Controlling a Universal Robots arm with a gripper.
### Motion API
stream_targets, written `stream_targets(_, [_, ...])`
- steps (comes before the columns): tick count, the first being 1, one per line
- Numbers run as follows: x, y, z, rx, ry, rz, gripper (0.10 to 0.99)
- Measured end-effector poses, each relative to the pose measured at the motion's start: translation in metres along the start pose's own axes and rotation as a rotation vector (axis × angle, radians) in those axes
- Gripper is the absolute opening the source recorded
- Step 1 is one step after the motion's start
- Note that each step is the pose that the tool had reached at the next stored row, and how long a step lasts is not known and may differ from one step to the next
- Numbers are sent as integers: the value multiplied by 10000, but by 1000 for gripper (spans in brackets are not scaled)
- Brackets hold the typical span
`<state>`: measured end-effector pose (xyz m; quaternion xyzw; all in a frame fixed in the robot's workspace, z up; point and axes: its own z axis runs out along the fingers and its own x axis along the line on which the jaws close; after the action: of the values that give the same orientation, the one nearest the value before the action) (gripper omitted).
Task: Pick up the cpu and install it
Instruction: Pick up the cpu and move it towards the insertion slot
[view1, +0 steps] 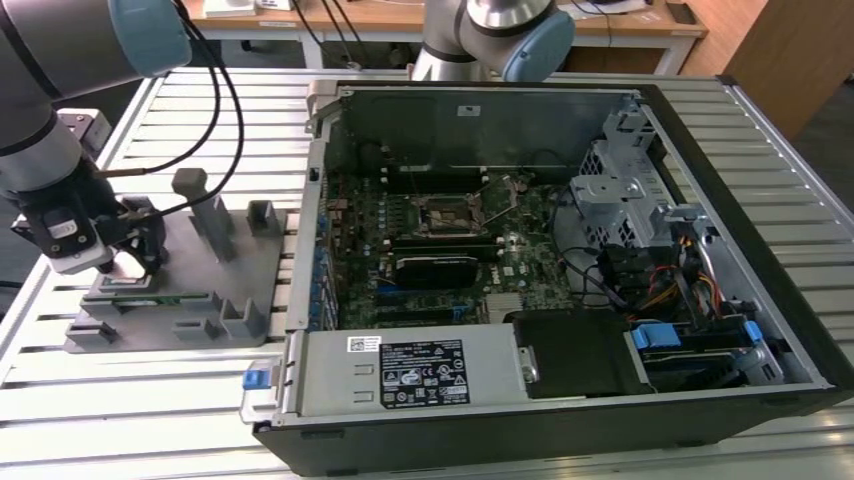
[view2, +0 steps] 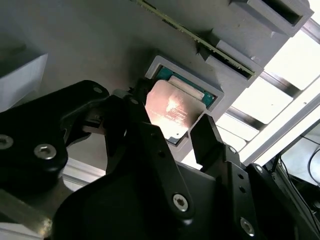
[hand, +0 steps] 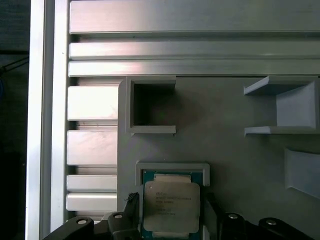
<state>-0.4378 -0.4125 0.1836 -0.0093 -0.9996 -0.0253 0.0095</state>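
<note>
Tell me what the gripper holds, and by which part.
Nothing is held. The open gripper straddles the cpu at two opposite edges, gaps showing in the first wrist view; the cpu lies in its pocket in the grey fixture.

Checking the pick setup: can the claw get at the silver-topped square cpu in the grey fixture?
Probably yes: the claw hangs right over the pale silver-topped square cpu, fingers either side, and nothing covers it in its grey plastic fixture pocket.

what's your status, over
hand open, straddling cpu. cpu seated in fixture pocket, not lifted. nothing in the way.
</note>
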Motion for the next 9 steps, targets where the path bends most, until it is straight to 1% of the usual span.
stream_targets(1, [0,0,0,2,3,1,620])
stream_targets(2, [0,0,0,3,4,1,557])
stream_targets(3, [0,0,1,3,3,0,541])
stream_targets(5, [0,1,-4,0,-1,1,541])
stream_targets(6, [-1,2,-20,-2,-5,1,541])
stream_targets(9, [2,6,-113,0,-2,1,541])
